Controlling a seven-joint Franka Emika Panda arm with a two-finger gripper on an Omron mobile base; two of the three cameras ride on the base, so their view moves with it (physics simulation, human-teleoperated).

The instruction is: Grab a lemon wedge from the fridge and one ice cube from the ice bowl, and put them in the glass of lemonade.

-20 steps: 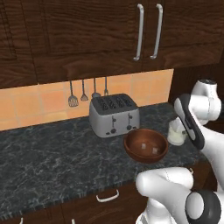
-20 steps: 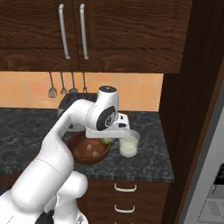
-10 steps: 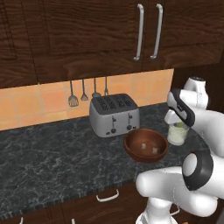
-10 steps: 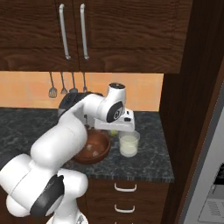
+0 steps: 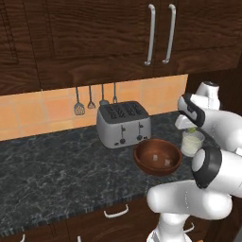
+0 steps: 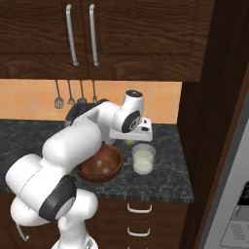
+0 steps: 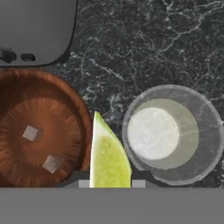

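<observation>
My gripper (image 7: 109, 181) is shut on a yellow-green lemon wedge (image 7: 108, 155), held above the dark counter between bowl and glass. The reddish-brown ice bowl (image 7: 43, 76) lies to the left in the hand view, with two ice cubes (image 7: 29, 132) in it. To the right stands the glass of lemonade (image 7: 173, 133), seen from above. In the right base view the gripper (image 6: 130, 141) hangs with the lemon wedge (image 6: 130, 143) just behind the glass (image 6: 143, 158) and the ice bowl (image 6: 92, 176). The left base view shows the wedge (image 5: 192, 129) over the glass (image 5: 192, 143), right of the bowl (image 5: 157, 171). The grey fridge (image 6: 226, 160) stands at the far right.
A silver four-slot toaster (image 5: 124, 124) stands behind the bowl against the orange tiled wall. Utensils (image 5: 90, 100) hang above it. Dark wooden cabinets (image 5: 158, 33) hang overhead, and a tall dark panel (image 6: 209, 97) closes the counter's right end.
The arm has swung its elbow round and the hand has shifted slightly back and up near the glass. The lemon wedge stays in the grip.
</observation>
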